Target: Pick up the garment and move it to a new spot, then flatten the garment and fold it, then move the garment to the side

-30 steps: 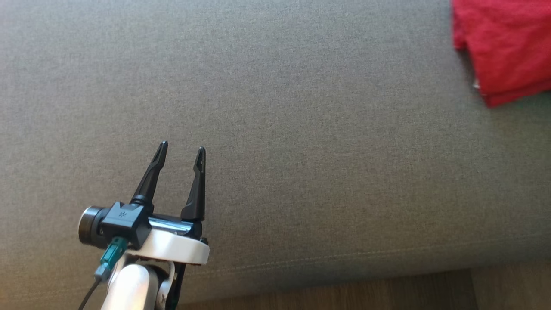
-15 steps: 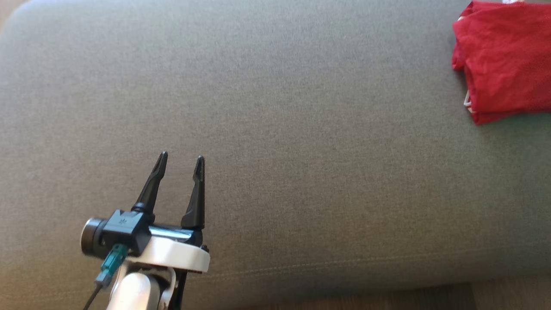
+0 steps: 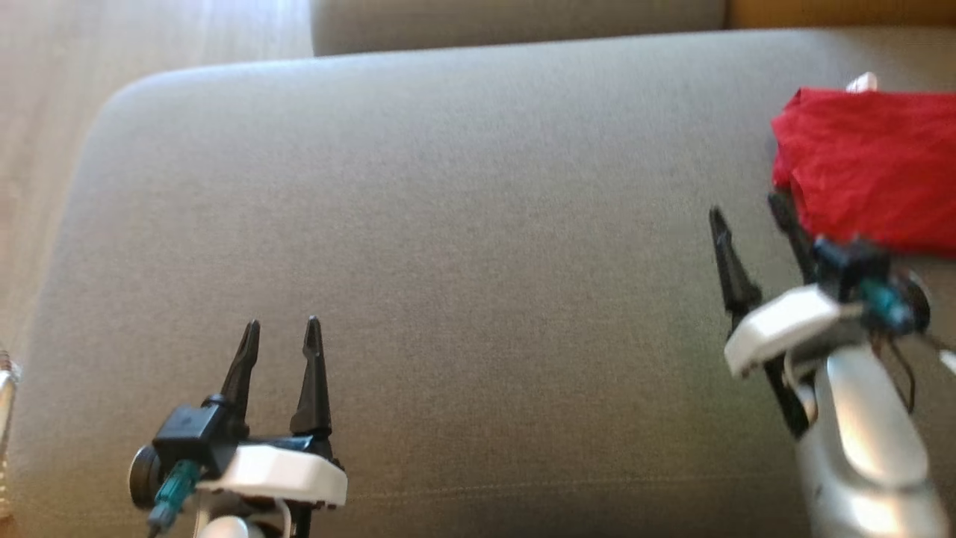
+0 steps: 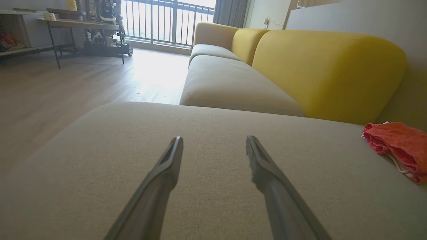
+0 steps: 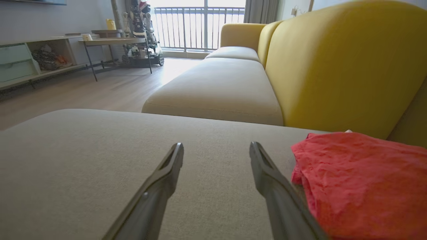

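Your right gripper (image 3: 747, 205) stands open, its two fingers spread with nothing between them, low over the right part of the grey seat (image 3: 448, 224). Its right finger reaches the left edge of the garment (image 3: 866, 164). The head view is blurred there, so you cannot tell whether the finger touches the cloth. In the right wrist view that finger runs close along the garment's left side. The garment is red and folded into a flat bundle. It lies at the right end of the seat, near the yellow backrest (image 5: 333, 60). Your left gripper (image 3: 283, 323) is open too and holds nothing. It hangs over the near left part of the seat, well apart from the garment. Past the seat's left end lies wood floor (image 4: 66, 83).
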`<state>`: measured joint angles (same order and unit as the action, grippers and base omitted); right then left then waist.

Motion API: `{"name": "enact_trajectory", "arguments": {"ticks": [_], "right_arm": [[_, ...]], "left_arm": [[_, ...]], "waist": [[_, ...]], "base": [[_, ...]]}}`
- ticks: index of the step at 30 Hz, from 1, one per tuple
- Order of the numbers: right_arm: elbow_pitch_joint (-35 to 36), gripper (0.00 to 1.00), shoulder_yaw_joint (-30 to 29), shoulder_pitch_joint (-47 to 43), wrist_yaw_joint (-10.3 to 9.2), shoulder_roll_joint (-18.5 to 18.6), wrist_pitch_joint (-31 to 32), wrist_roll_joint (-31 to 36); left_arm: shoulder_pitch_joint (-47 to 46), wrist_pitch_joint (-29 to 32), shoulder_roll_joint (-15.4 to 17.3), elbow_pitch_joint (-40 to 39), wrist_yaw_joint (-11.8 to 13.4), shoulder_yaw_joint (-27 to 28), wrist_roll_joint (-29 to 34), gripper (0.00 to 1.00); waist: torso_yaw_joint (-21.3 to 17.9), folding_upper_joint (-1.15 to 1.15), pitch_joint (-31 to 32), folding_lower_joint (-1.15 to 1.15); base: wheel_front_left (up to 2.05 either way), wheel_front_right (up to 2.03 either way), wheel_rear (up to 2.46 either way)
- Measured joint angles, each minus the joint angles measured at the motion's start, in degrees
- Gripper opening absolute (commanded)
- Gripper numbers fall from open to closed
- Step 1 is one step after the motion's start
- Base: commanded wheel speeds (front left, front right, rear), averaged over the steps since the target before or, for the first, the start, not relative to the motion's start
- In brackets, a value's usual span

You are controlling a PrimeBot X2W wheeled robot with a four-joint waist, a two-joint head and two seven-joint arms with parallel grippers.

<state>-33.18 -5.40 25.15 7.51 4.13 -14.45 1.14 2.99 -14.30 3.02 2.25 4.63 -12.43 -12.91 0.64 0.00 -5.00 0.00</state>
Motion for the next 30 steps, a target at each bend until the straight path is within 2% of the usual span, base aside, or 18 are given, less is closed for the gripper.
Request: {"name": "enact_trajectory", "arguments": {"ticks": [5,9,12,16,20,30], "right_arm": [[13.07,1.0,0.26,-10.65,0.0,-0.85,0.0,0.35],[20.57,1.0,2.42,-17.19,0.0,-0.86,-0.01,-3.12],[23.06,1.0,3.36,-21.46,0.0,-1.37,-0.01,-6.67],[25.4,1.0,1.3,-26.29,0.0,-1.47,-0.01,-7.37],[26.88,1.0,1.82,-29.76,0.0,-1.51,-0.01,-8.16],[29.09,1.0,2.96,-31.52,-0.01,-1.56,-0.01,-7.57]], "left_arm": [[2.09,0.0,0.02,-1.33,0.4,1.01,0.08,1.0],[3.37,0.0,0.21,-3.23,0.31,1.97,3.85,1.0],[4.5,0.0,0.22,-4.12,0.05,2.22,6.14,1.0],[6.66,0.0,0.22,-4.17,-0.57,2.94,6.71,1.0],[7.26,0.0,0.22,-4.01,-1.29,3.38,6.71,1.0],[7.47,0.0,0.21,-3.47,-1.97,3.87,6.71,1.0]], "waist": [[1.3,0.0,3.24,0.0],[2.25,0.0,5.06,0.0],[2.73,0.0,5.91,0.0],[3.0,0.0,6.68,0.0],[2.87,0.0,7.1,0.0],[1.61,0.0,7.45,0.0]], "base": [[0.0,0.0,0.0],[0.0,0.0,0.0],[0.0,0.0,0.0],[0.0,0.0,0.0],[0.0,0.0,0.0],[0.0,0.0,0.0]]}}
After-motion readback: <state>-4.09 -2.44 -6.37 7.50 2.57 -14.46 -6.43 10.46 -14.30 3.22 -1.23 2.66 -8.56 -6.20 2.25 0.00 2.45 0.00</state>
